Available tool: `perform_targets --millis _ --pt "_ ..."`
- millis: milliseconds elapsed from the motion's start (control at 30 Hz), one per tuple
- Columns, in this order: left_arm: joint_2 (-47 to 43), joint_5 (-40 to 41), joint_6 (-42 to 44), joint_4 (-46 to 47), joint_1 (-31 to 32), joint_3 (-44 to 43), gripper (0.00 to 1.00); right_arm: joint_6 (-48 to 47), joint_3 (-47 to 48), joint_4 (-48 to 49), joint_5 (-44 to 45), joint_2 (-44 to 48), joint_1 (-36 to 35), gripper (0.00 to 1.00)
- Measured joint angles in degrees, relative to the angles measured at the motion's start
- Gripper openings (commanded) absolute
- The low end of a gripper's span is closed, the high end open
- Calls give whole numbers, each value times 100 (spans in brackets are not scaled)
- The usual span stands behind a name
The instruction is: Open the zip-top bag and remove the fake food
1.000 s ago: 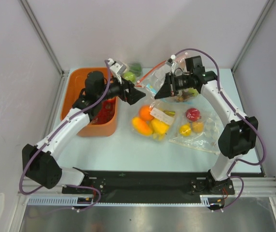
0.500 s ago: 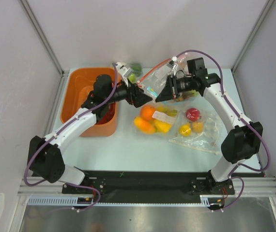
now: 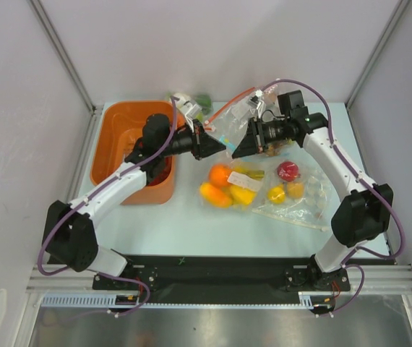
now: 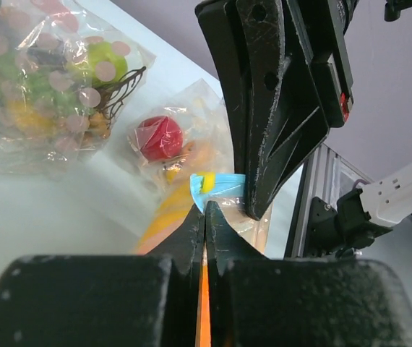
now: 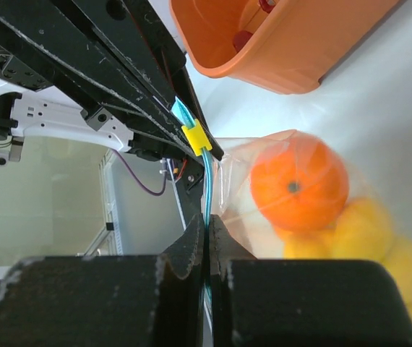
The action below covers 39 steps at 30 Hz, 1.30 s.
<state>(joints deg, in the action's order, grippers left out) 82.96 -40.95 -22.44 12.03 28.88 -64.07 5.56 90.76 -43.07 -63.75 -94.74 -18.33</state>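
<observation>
- Pale tabletop (image 3: 191, 217) inside a grey-walled booth, two white arms bolted at its near edge.
- Nearest, the clear crinkly zip-top bag (image 3: 243, 178) sags over mid-table, with the fake food, a round plastic orange and yellow pieces (image 3: 220, 175), inside.
- Just above, the left gripper (image 4: 204, 220) and right gripper (image 5: 207, 230) meet tip to tip, each clamped on the bag's teal-blue zip strip (image 5: 204, 181) beside a yellow slider (image 5: 195, 135).
- Opening looks to be the step in hand; next, the mouth likely needs parting without either grip slipping.
- Farther back sit an orange plastic bin (image 3: 112, 137) and other clear fruit bags (image 3: 293, 189).
</observation>
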Motion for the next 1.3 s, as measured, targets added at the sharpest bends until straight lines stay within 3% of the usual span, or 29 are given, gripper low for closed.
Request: perform_targets --millis 33,67,133,167,200,300,367,533,1067,1300 --pt "0 -24 -4 35 4 20 0 -11 -9 -7 9 11 0 1" --pt "0 -46 -9 74 4 42 0 -17 -28 -7 20 31 2 12" --pt "0 -136 -13 146 4 92 0 -26 -68 -22 44 61 0 23" --pt "0 -181 -11 162 4 116 0 -33 -76 -37 46 70 0 31" --pt "0 -240 -7 160 4 133 0 -46 -76 -50 50 81 0 46" --pt "15 -442 -2 98 4 166 0 -96 -79 -81 55 142 17 63" --pt "50 -619 0 81 4 166 0 -105 -79 -81 76 225 63 68" --pt "109 -968 63 -42 17 166 0 -111 -79 -39 192 422 133 67" --pt "116 -1246 203 -448 103 166 0 -120 -79 323 1276 476 -417 44" --pt "116 -1244 214 -492 111 166 0 -162 -79 321 1261 476 -503 43"
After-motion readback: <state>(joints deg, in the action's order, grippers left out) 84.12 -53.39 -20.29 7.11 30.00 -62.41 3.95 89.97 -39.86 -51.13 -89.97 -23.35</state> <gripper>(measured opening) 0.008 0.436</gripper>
